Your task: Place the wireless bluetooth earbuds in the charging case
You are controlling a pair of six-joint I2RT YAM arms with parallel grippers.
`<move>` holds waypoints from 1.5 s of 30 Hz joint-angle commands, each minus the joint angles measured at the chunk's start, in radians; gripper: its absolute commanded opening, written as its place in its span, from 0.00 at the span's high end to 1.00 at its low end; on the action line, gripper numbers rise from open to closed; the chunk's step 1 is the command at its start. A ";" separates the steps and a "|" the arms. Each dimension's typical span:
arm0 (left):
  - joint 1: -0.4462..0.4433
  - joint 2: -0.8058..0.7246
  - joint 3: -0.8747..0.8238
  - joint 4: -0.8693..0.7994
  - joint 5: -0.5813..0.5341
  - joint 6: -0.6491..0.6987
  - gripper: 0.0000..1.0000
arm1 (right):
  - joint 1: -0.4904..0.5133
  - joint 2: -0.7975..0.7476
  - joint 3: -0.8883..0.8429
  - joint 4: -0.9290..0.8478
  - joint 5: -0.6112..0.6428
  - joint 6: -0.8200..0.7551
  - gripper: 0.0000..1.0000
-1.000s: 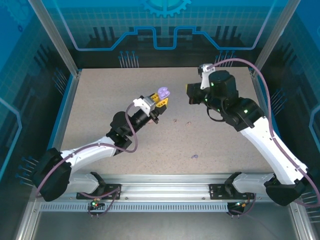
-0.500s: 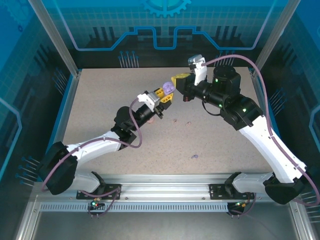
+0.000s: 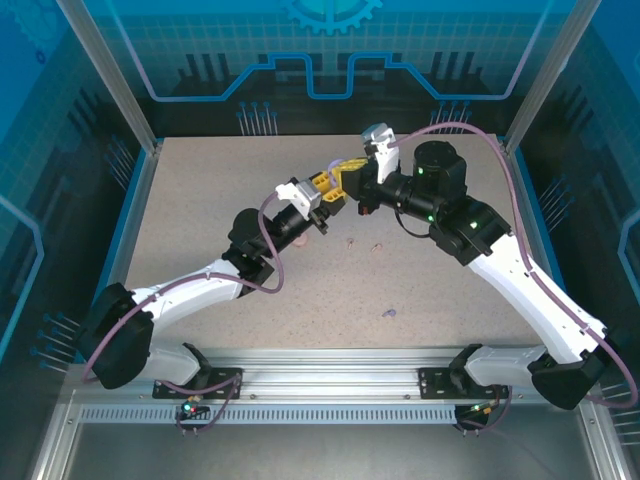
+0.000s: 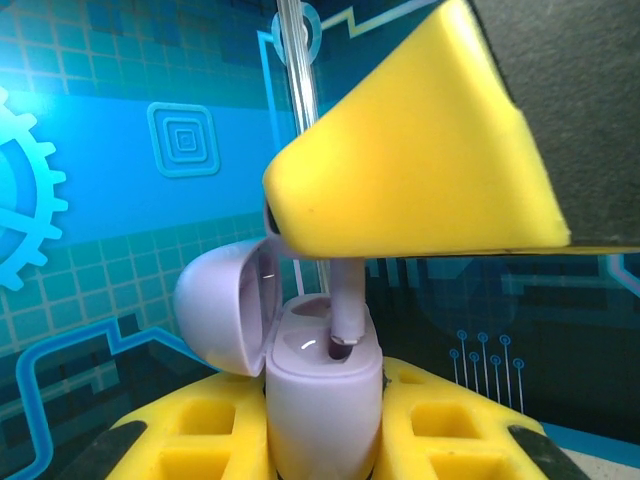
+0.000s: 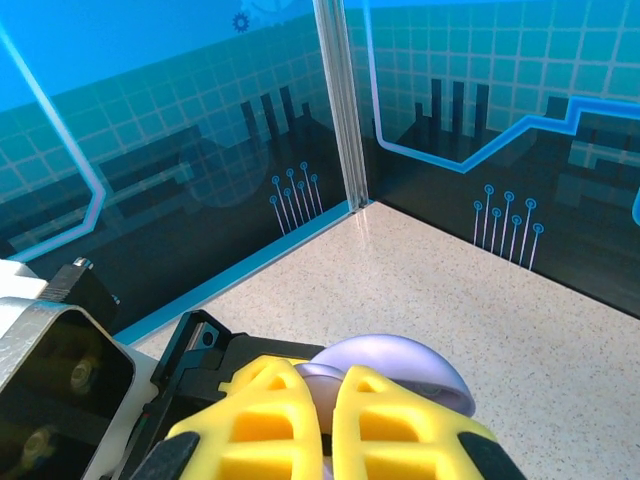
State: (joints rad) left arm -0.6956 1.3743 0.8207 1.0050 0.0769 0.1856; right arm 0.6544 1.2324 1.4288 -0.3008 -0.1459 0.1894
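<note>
My left gripper (image 3: 322,192) is shut on the lilac charging case (image 4: 320,395), held upright above the table with its lid (image 4: 222,310) swung open to the left. My right gripper (image 3: 350,174) meets it from the right and is shut on a lilac earbud (image 4: 345,305). The bud's stem points down, its tip at the mouth of the case's near slot. In the right wrist view the yellow fingers (image 5: 400,420) frame the domed lid (image 5: 405,368). A few tiny bits (image 3: 377,247) (image 3: 388,313) lie loose on the table.
The speckled table (image 3: 200,200) is ringed by blue-lit walls and aluminium posts (image 3: 105,75). The left arm's black wrist body (image 5: 215,355) sits just left of my right fingers. The two arms nearly touch at the table's middle back.
My right gripper has swung left and up toward the left gripper, which rose slightly toward it. The earbud's stem now hangs right over the open case's slot.
</note>
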 commanded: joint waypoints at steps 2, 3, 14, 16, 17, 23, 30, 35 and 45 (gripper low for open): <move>0.002 -0.003 0.029 0.025 0.015 0.002 1.00 | 0.004 -0.031 -0.020 0.037 0.009 -0.015 0.93; 0.002 -0.002 0.029 0.025 0.015 0.001 1.00 | 0.001 -0.032 -0.022 0.038 0.011 -0.015 0.93; 0.002 0.004 0.028 0.024 0.011 -0.003 1.00 | -0.039 -0.039 -0.034 0.035 -0.004 0.008 0.94; 0.001 0.006 0.029 0.020 0.014 -0.006 1.00 | -0.041 -0.036 -0.033 0.034 -0.006 0.010 0.94; 0.001 0.008 0.029 0.020 0.014 -0.007 1.00 | -0.041 -0.034 -0.033 0.035 -0.010 0.012 0.94; -0.001 0.012 0.031 0.023 0.015 -0.013 1.00 | -0.041 -0.016 -0.014 0.031 -0.030 0.018 0.94; -0.001 0.003 0.029 0.015 0.012 -0.011 1.00 | -0.040 -0.009 -0.023 0.011 -0.026 0.006 0.95; -0.001 -0.004 0.029 0.008 0.008 -0.009 1.00 | -0.041 -0.020 -0.049 -0.003 -0.019 -0.024 0.96; -0.001 -0.007 0.031 -0.001 0.000 -0.011 1.00 | -0.052 -0.014 -0.034 -0.077 -0.054 -0.136 0.97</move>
State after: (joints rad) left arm -0.6964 1.3792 0.8223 0.9596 0.0769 0.1825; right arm 0.6167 1.2186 1.3880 -0.3016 -0.1673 0.1085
